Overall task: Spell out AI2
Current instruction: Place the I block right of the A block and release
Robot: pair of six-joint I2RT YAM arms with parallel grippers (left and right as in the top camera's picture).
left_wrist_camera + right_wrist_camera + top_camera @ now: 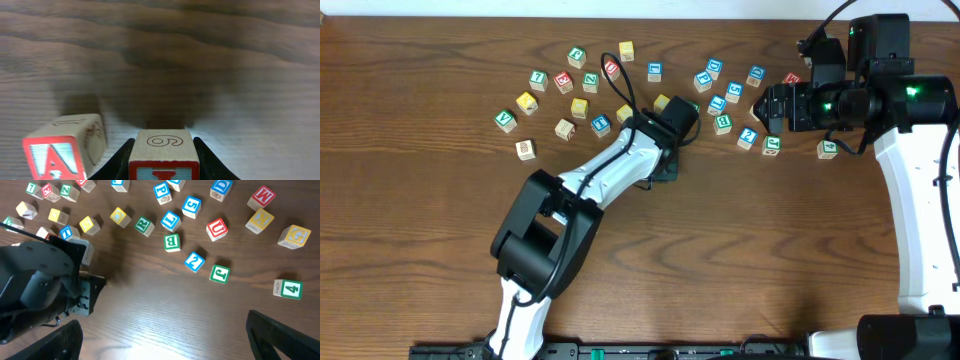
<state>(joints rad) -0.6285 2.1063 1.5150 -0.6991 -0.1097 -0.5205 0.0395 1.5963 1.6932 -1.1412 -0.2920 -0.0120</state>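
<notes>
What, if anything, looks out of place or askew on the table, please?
Only a small thing: in the left wrist view the red A block sits skewed, not square with the clamped block in the left gripper. The loose blocks are scattered, none visibly damaged.

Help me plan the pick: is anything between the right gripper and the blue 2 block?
Nothing visible: bare wood separates right gripper and blue 2 block. A green J block sits close beside it.
</notes>
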